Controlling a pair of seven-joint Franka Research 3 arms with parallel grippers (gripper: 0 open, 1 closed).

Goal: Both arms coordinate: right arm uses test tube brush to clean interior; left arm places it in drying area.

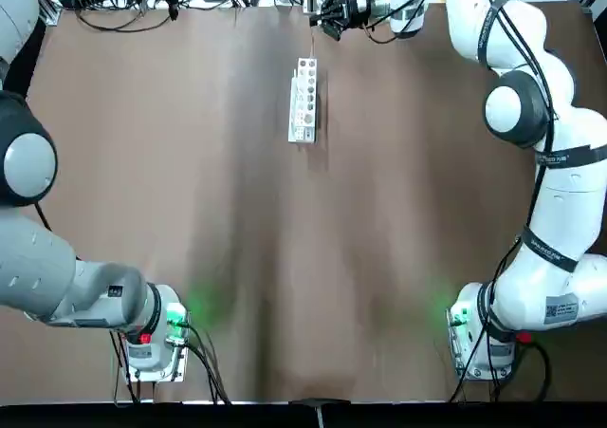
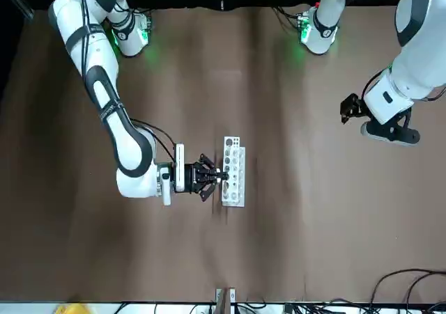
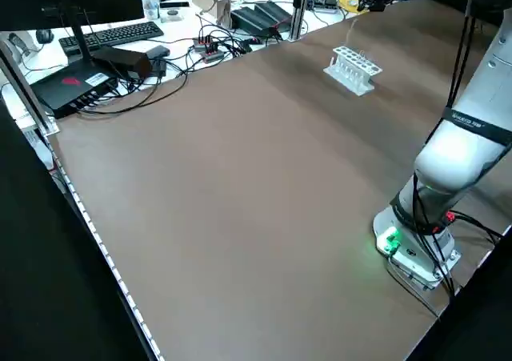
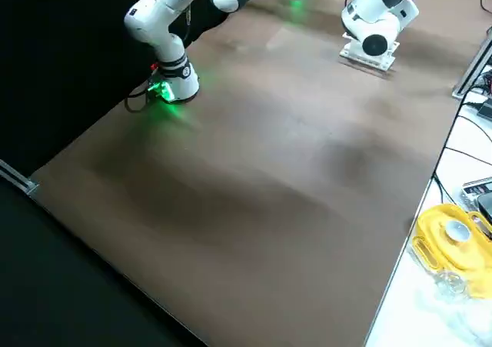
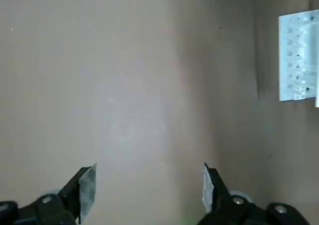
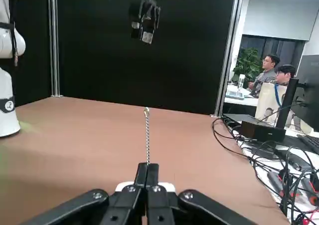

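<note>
The drying area, a narrow white rack (image 1: 303, 101) (image 2: 233, 171) (image 3: 352, 69) with a row of holes, lies near the table's far edge. My right gripper (image 1: 327, 15) (image 2: 214, 177) (image 6: 147, 172) hovers level at the rack's far end, shut on the test tube brush (image 1: 312, 45) (image 6: 147, 135) (image 3: 352, 37). The thin pale brush sticks straight out from the fingertips over that end of the rack. My left gripper (image 2: 346, 107) (image 5: 148, 187) hangs high over the table's left side, open and empty, with the rack (image 5: 299, 60) off to one side below it.
Cables, a keyboard and boxes (image 3: 120, 49) crowd the bench beyond the far edge. A yellow object (image 4: 453, 235) lies off the table. People (image 6: 274, 68) sit in the background. Bare brown tabletop (image 1: 303, 257) stretches between the rack and the arm bases.
</note>
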